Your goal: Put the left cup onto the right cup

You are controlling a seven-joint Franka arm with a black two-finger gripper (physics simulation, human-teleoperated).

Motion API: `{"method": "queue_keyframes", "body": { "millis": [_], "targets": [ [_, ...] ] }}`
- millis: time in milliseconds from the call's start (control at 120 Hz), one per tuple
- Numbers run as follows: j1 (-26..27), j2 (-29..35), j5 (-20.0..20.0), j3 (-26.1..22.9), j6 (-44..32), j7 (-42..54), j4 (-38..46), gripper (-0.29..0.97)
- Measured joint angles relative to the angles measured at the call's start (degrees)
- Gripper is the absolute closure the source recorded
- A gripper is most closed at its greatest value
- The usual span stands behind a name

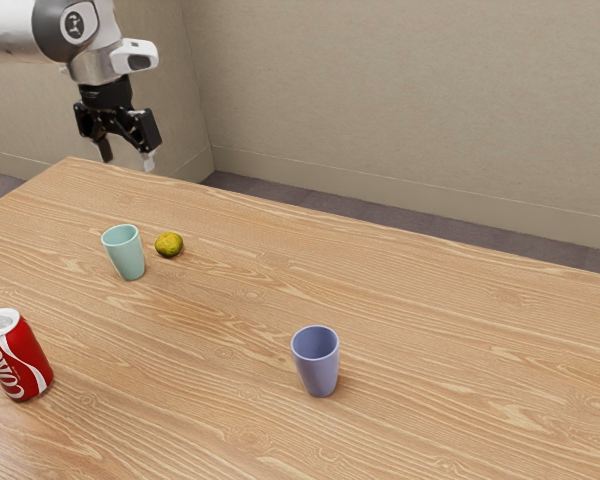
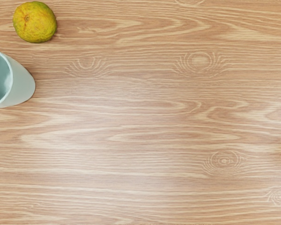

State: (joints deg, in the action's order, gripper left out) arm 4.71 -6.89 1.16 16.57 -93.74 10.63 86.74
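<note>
A pale teal cup stands upright on the wooden table toward the exterior view's left; its rim and side also show in the wrist view as the teal cup. A lavender-blue cup stands upright nearer the table's front, to the exterior view's right of the teal one. My gripper hangs high above the table's far left corner, well above and behind the teal cup. Its fingers are spread apart and hold nothing.
A small yellow-green citrus fruit lies just beside the teal cup, also seen as the fruit in the wrist view. A red cola can stands at the exterior view's lower left. Bare tabletop stretches to the right.
</note>
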Motion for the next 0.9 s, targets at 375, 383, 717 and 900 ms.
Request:
{"method": "queue_keyframes", "body": {
  "millis": [375,383,717,900],
  "targets": [
    [-10.7,-16.1,2.0,1.3,-8.0,4.6,-5.7,0.0],
    [-10.9,-16.5,2.2,1.3,-8.3,4.8,-5.8,0.0],
    [-14.1,-30.4,6.8,0.8,-16.8,10.4,-12.7,0.0],
    [-14.5,-32.6,8.9,0.8,-18.6,12.3,-12.3,0.0]
  ]
}}
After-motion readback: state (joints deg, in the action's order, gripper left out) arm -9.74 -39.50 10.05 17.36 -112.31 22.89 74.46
